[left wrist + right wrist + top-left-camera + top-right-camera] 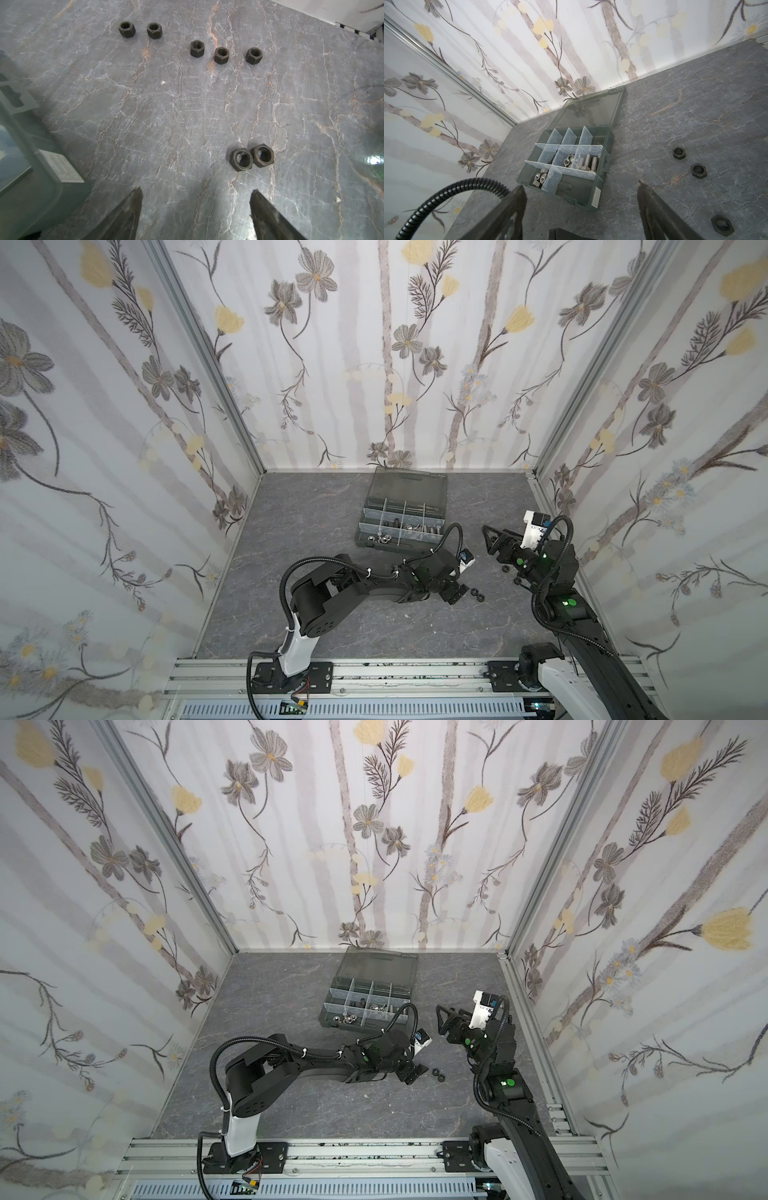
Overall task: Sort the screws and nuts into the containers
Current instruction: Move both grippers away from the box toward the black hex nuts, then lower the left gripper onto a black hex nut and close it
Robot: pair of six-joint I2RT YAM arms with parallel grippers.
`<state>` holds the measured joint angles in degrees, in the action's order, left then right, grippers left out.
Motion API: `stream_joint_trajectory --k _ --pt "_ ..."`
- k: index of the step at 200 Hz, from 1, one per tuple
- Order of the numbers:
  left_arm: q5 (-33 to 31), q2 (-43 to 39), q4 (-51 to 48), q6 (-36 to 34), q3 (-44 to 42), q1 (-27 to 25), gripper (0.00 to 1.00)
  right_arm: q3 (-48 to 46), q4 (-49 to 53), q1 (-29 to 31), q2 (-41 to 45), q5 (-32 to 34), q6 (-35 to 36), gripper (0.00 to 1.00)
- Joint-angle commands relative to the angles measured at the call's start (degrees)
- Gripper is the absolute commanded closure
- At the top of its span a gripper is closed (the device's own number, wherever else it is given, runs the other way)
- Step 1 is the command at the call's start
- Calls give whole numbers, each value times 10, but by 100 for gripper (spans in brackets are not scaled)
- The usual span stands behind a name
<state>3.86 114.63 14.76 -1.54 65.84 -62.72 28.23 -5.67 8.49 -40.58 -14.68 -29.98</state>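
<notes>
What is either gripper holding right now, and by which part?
Nothing is held. The left gripper and the right gripper both stand open with nothing between their fingers; the black nuts lie loose on the table.

Bare tabletop [187, 124] lies open between the left pincer [196, 190] and two touching black nuts [241, 159].

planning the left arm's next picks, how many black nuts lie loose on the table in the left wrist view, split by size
small tall black nuts: 5
larger flat black nuts: 2
total: 7
</notes>
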Motion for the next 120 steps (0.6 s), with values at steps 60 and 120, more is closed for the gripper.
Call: stream_joint_trajectory --k 60,120 --pt "-5 48 15 -11 30 -30 22 -9 -21 -4 -13 -10 -3 15" --pt "-8 81 3 -5 61 -35 34 -15 -22 -9 -8 -13 -4 15"
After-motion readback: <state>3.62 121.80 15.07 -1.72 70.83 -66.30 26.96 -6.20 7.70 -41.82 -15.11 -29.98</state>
